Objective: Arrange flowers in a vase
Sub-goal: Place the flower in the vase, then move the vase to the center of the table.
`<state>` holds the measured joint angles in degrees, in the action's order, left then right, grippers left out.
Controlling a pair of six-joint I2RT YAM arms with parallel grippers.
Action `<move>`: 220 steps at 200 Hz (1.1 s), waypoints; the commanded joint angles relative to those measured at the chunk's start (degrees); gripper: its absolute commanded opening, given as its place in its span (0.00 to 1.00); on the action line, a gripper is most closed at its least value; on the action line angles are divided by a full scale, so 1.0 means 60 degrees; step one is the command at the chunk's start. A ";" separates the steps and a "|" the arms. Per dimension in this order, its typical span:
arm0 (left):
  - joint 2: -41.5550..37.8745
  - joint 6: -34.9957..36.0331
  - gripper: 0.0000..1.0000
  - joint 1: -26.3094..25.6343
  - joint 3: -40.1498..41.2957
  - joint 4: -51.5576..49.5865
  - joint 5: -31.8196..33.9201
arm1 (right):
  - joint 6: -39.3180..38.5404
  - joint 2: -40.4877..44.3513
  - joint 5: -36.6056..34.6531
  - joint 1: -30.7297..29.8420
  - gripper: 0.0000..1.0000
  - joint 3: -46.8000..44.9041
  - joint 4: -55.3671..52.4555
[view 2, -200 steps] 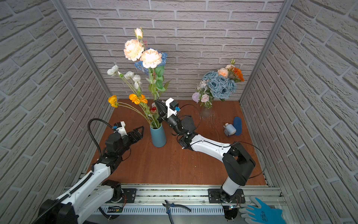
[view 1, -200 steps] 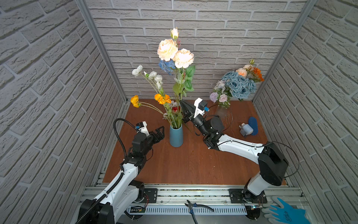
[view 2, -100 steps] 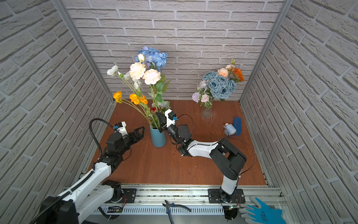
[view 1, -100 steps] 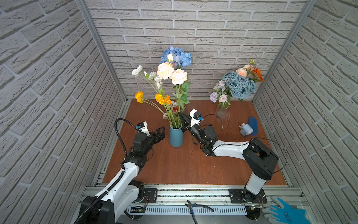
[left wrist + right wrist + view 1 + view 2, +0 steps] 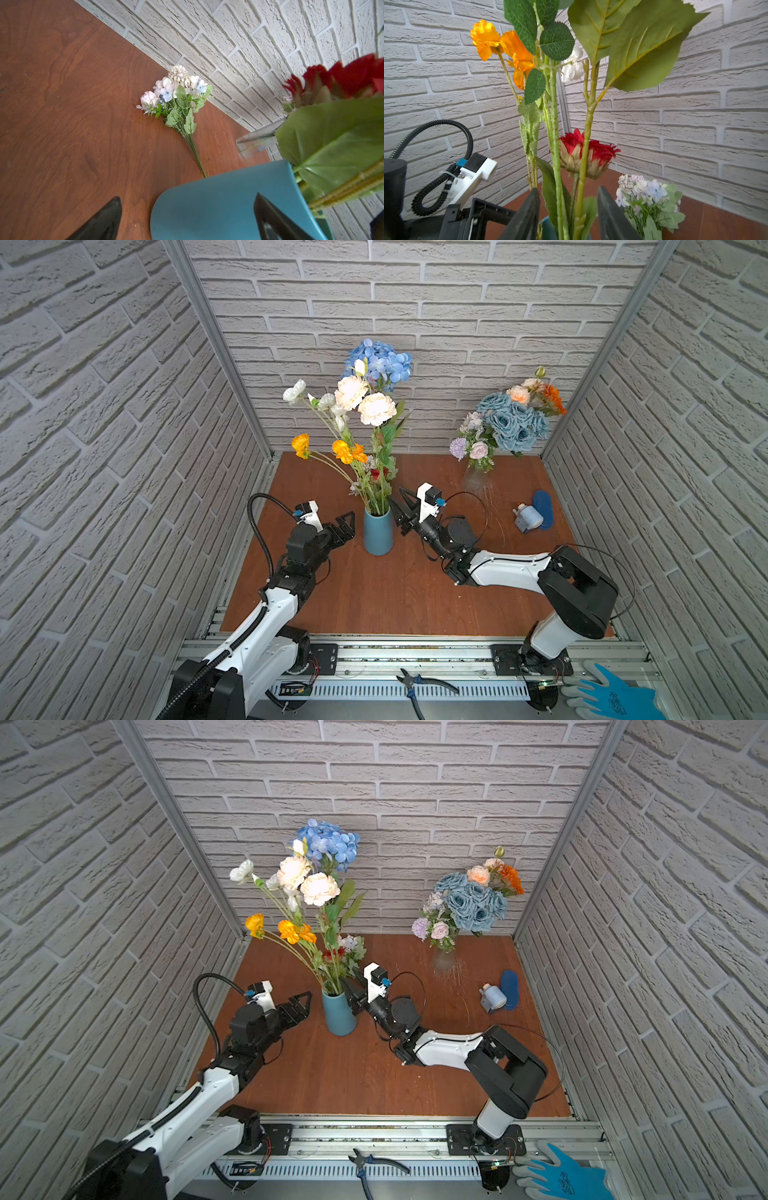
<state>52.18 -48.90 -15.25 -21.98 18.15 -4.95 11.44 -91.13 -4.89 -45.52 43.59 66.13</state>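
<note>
Because the fingers of the right gripper are parted either side of the green stems at the teal vase's mouth, nothing is pinched; the flowers are carried by the vase alone. The left gripper is held wide open just beside it, apparently for steadying. A lilac-white spray is seen lying on the table.

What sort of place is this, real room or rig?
Most likely a robot test cell, not a room: brick-pattern panels framed by metal posts, a left arm and right arm mounted on a slotted rail, pliers and a work glove at the front.
</note>
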 commanded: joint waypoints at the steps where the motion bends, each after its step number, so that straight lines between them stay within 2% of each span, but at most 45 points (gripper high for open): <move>1: -0.0057 -0.0236 0.97 -0.0076 0.0124 0.0244 0.0290 | 0.0959 0.0797 -0.0098 0.0182 0.47 -0.0223 -0.1872; 21: 0.0081 -0.0372 0.97 -0.0137 0.0154 0.0226 0.0411 | 0.1659 0.1228 -0.0378 0.0467 0.48 0.0075 -0.4475; 31: 0.0169 -0.0373 0.96 -0.0201 0.0118 0.0178 0.0467 | 0.2075 0.1323 -0.0888 0.0583 0.49 0.0284 -0.5683; 60: 0.0580 -0.0517 0.96 -0.0649 0.0075 0.0306 0.0886 | 0.1788 0.0897 -0.0843 0.0871 0.50 0.1088 -0.7876; 99: 0.1311 -0.0714 0.96 -0.1201 0.0017 0.0696 0.1360 | 0.1181 0.0035 -0.0824 0.0970 0.52 0.1704 -0.8371; 150: 0.1975 -0.0750 0.96 -0.1515 -0.0204 0.0940 0.1524 | 0.0883 -0.0934 0.0378 0.1025 0.52 0.2641 -0.8647; 220: 0.2581 -0.0464 0.97 -0.1531 -0.0640 0.1087 0.1716 | 0.0942 -0.1010 0.1457 0.1013 0.52 0.2170 -0.8023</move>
<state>66.87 -53.54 -23.92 -23.35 21.45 5.08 17.17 -97.60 -0.16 -38.94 58.11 14.46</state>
